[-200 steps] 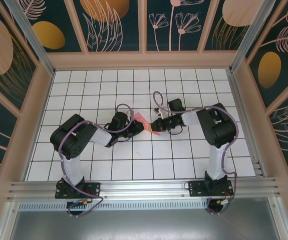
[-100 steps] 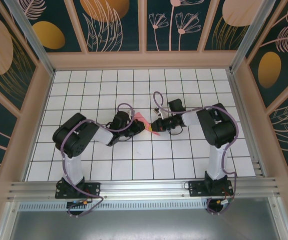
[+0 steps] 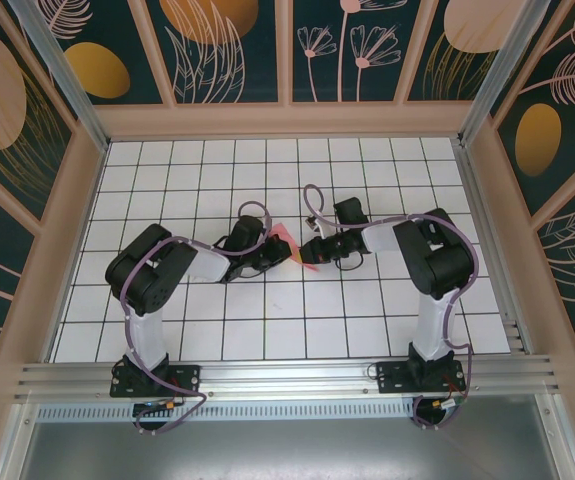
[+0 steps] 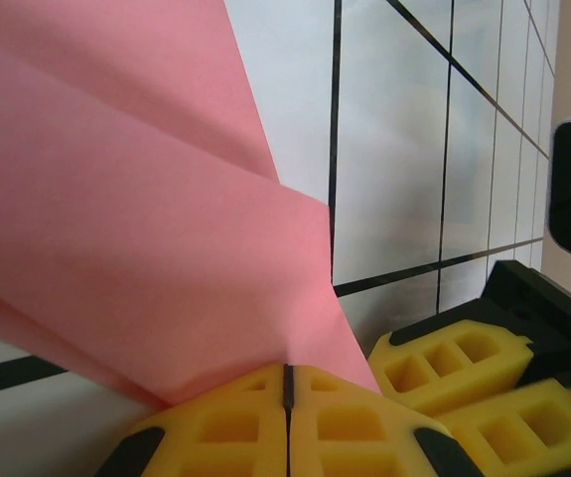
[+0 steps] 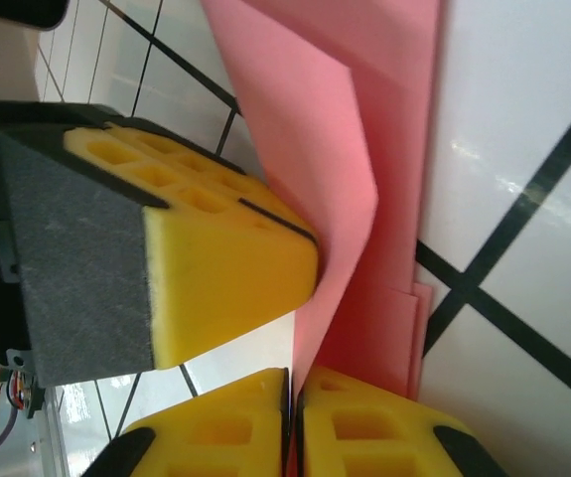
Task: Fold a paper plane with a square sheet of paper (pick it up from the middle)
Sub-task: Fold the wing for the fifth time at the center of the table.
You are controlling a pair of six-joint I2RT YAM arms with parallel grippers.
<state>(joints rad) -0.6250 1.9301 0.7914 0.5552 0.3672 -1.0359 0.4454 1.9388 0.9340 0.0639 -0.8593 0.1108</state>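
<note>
Left gripper (image 4: 286, 396) and right gripper (image 5: 292, 422) stay clamped on the folded pink paper (image 4: 116, 219), while the left wrist has swung slightly farther away.

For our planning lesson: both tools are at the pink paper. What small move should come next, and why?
Probably slide the right tool along the fold: it and the left tool both pinch the folded paper, whose layers gape.

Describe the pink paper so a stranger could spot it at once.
Look at the white grid table, near its middle. Where the left end effector and right end effector meet, both pinch a folded paper. It alone is pink, thin and creased.
</note>
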